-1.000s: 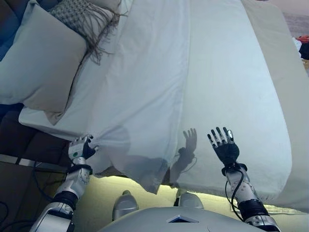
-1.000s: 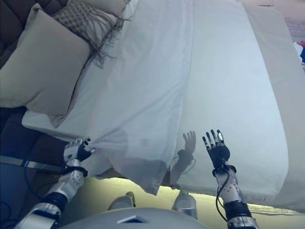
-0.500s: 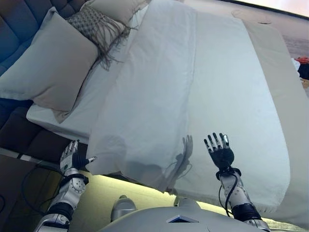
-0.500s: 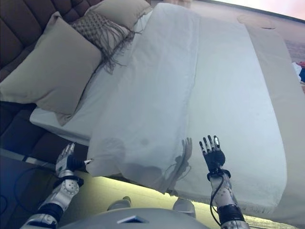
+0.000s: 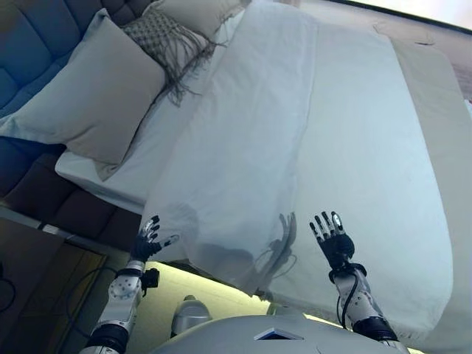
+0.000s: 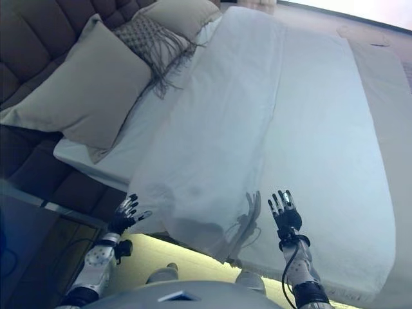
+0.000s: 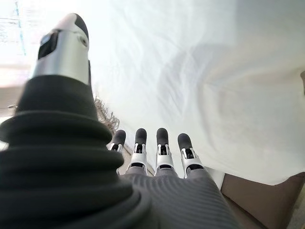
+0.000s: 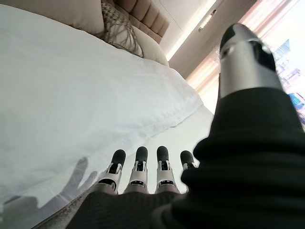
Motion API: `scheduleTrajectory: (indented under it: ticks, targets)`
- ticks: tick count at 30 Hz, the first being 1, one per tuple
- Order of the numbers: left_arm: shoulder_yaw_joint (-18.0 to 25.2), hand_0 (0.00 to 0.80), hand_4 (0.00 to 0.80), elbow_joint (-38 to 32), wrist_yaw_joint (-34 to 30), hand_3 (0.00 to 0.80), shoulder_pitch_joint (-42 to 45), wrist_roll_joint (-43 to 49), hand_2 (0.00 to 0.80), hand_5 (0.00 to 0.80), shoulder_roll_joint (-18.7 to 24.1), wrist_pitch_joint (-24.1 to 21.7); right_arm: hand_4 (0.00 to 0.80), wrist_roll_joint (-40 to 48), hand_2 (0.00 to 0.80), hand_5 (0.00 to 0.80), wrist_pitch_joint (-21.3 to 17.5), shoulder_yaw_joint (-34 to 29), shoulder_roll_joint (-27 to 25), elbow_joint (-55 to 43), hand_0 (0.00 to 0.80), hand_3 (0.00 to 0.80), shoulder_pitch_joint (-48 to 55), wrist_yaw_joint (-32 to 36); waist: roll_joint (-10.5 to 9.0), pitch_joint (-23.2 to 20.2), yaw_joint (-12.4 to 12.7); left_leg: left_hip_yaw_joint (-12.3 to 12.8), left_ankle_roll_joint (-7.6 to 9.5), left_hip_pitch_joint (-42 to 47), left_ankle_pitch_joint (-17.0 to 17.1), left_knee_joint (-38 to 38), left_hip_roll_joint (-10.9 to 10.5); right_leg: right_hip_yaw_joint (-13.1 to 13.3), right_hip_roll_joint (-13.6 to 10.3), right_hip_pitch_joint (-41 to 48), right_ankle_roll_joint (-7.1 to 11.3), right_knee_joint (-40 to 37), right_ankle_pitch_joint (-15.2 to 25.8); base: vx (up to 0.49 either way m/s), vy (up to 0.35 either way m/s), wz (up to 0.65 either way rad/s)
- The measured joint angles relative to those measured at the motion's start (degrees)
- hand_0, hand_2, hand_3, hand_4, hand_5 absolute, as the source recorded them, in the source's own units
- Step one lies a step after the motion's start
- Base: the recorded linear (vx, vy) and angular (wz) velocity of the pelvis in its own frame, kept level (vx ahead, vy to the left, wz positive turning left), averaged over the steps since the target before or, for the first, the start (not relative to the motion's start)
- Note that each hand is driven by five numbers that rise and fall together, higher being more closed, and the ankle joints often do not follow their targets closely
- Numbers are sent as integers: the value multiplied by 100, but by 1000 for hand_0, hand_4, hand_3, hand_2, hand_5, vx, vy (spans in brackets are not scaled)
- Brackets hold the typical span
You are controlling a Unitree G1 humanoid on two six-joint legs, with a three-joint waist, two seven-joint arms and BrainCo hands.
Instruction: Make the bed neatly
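A white duvet (image 5: 243, 155) lies crosswise over the bed, its near corner drooping over the bed's edge. Beside it the white sheet (image 5: 369, 162) covers the mattress. My left hand (image 5: 148, 243) is open with fingers spread, just off the duvet's hanging corner and holding nothing; its wrist view shows straight fingers (image 7: 162, 143) before the white cloth (image 7: 214, 81). Over the sheet's near edge my right hand (image 5: 333, 240) hovers open, palm facing up, its fingers (image 8: 138, 164) straight.
A large beige pillow (image 5: 88, 96) leans on the dark tufted headboard (image 5: 29, 51) at the left. A fringed grey cushion (image 5: 166, 44) and another pillow (image 5: 195, 11) lie beyond it. A beige bed cover (image 5: 442, 125) runs along the right.
My left hand has let go of the duvet's corner and opened, moving right along the bed's edge. The corner now hangs free. The camera has shifted; the right hand stays open.
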Motion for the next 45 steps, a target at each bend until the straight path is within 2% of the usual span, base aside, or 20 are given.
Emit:
scheduleTrajectory:
  ticks: [8, 12, 16, 17, 18, 20, 21, 22, 24, 25, 26, 28, 30, 32, 33, 34, 36, 40, 41, 45]
  targets:
    - [-6, 0, 0, -179, 5, 0, 52, -9, 0, 0, -1, 177, 0, 225, 0, 0, 87, 27, -2, 113, 0, 0, 118, 1, 8, 13, 18, -313, -112, -16, 173, -189, 166, -10, 276, 158, -114, -194, -52, -20, -72, 15]
    - [-35, 0, 0, -178, -152, 0, 41, -9, 0, 0, -15, 286, 0, 254, 0, 0, 81, 32, -13, 177, 0, 0, 75, -75, 172, 134, 7, -564, -131, -81, 157, -146, 189, 31, 229, 118, -118, -70, -85, 21, 251, 7]
    - [-57, 0, 0, -179, -282, 0, -169, -68, 0, 0, 35, 309, 0, 433, 0, 0, 21, 7, 68, 182, 0, 0, 43, -123, 291, 428, -15, -726, -168, -186, 83, 61, 149, 206, 15, 109, -64, 233, -332, 115, 421, 20]
    - [-69, 0, 0, -181, -364, 0, -235, -147, 0, 0, 29, 333, 0, 458, 0, 0, -6, -46, 84, 184, 0, 0, 35, -124, 343, 462, -11, -786, -191, -253, 60, 195, 232, 207, -30, 73, -16, 390, -402, 141, 395, 20]
    - [-78, 0, 0, -193, -416, 0, -247, -160, 0, 0, 32, 344, 0, 458, 0, 0, -35, -81, 134, 189, 0, 0, 14, -125, 382, 475, -8, -839, -294, -288, 8, 235, 300, 276, -100, -1, 37, 558, -496, 170, 427, 9]
    - [-91, 0, 0, -195, -501, 0, -232, -157, 0, 0, 45, 400, 0, 454, 0, 0, -117, -221, 189, 187, 0, 0, 0, -126, 414, 488, -3, -855, -352, -302, -45, 323, 272, 445, -381, -127, 206, 884, -641, 180, 417, 1]
    - [-91, 0, 0, -196, -537, 0, -223, -158, 0, 0, 65, 419, 0, 443, 0, 0, -123, -223, 220, 176, 0, 0, 1, -146, 412, 488, -5, -781, -357, -253, -49, 334, 217, 535, -554, -172, 263, 982, -680, 185, 398, 4]
    - [-89, 0, 0, -197, -563, 0, -222, -161, 0, 0, 70, 461, 0, 436, 0, 0, -123, -218, 237, 177, 0, 0, 6, -188, 413, 494, -2, -555, -339, -231, -32, 341, 194, 544, -703, -170, 290, 1025, -682, 148, 333, 3]
    - [-31, 0, 0, -255, -582, 0, -174, -270, 0, 0, 118, 569, 0, 368, 0, 0, -121, -209, 372, 178, 0, 0, 16, -313, 342, 492, 4, -228, -280, -106, -24, 348, -6, 549, -989, -180, 256, 1006, -611, 82, 268, -20]
    - [39, 0, 0, -274, -580, 0, -122, -365, 0, 0, 132, 590, 0, 350, 0, 0, -112, -166, 449, 183, 0, 0, -41, -356, 352, 494, 84, -162, -237, -49, -57, 346, -48, 486, -1086, -220, 184, 1001, -532, 2, 166, -80]
    - [133, 0, 0, -366, -570, 0, -26, -443, 0, 0, 149, 624, 0, 285, 0, 0, -81, -48, 493, 189, 0, 0, -102, -358, 354, 498, 215, -38, -222, 16, -106, 329, -75, 409, -1087, -398, 258, 1039, -285, -22, 146, -109]
    - [251, 0, 0, -473, -510, 0, 111, -459, 0, 0, 192, 640, 0, 198, 0, 0, -24, 75, 618, 184, 0, 0, -342, -355, 349, 511, 322, 51, -206, 46, -180, 317, -52, 298, -1079, -725, 157, 1098, -25, -23, 80, -117]
    - [242, 0, 0, -483, -433, 0, 129, -459, 0, 0, 199, 638, 0, 199, 0, 0, 59, 127, 685, 179, 0, 0, -384, -363, 257, 540, 278, 92, -222, 116, -256, 292, -78, 366, -1080, -749, 175, 1027, 72, 25, -15, -50]
    - [189, 0, 0, -551, -381, 0, 118, -513, 0, 0, 203, 620, 0, 199, 0, 0, 84, 120, 746, 150, 0, 0, -156, -342, 139, 486, 167, 36, -205, 81, -296, 271, -43, 524, -1004, -659, 209, 899, 67, 22, -63, 12]
    - [166, 0, 0, -555, -373, 0, 66, -573, 0, 0, 222, 620, 0, 201, 0, 0, 81, 116, 768, 142, 0, 0, 19, -290, 87, 458, 103, -99, -215, -22, -306, 301, -14, 568, -964, -571, 303, 783, -1, 20, -70, 47]
    - [156, 0, 0, -557, -353, 0, 1, -580, 0, 0, 220, 620, 0, 205, 0, 0, 81, 117, 760, 156, 0, 0, 207, -267, 25, 436, 66, -243, -224, -117, -304, 353, 23, 564, -917, -510, 471, 708, -26, 45, -47, 63]
    - [127, 0, 0, -556, -298, 0, -14, -599, 0, 0, 216, 625, 0, 221, 0, 0, 82, 117, 680, 259, 0, 0, 356, -221, 40, 409, -16, -409, -274, -288, -281, 431, 220, 500, -725, -466, 449, 622, -54, 76, -6, 37]
    - [-81, 0, 0, -528, -276, 0, 12, -692, 0, 0, 138, 658, 0, 217, 0, 0, 85, -84, 326, 295, 0, 0, 409, -91, 227, 356, -60, -397, -333, -354, -205, 434, 520, 400, -465, -330, 356, 489, -61, 64, 19, 18]
    - [-93, 0, 0, -528, -297, 0, 4, -792, 0, 0, 57, 660, 0, 221, 0, 0, 76, -182, 251, 293, 0, 0, 442, -55, 270, 311, -103, -399, -360, -399, -171, 433, 554, 299, -452, -261, 355, 434, -60, 92, 59, 41]
    - [-125, 0, 0, -478, -444, 0, 36, -1096, 0, 0, -77, 790, 0, 275, 0, 0, 59, -424, 164, 293, 0, 0, 412, 16, 260, 240, -138, -397, -454, -387, -102, 442, 498, 298, -482, -175, 409, 342, -31, 113, 151, 14]
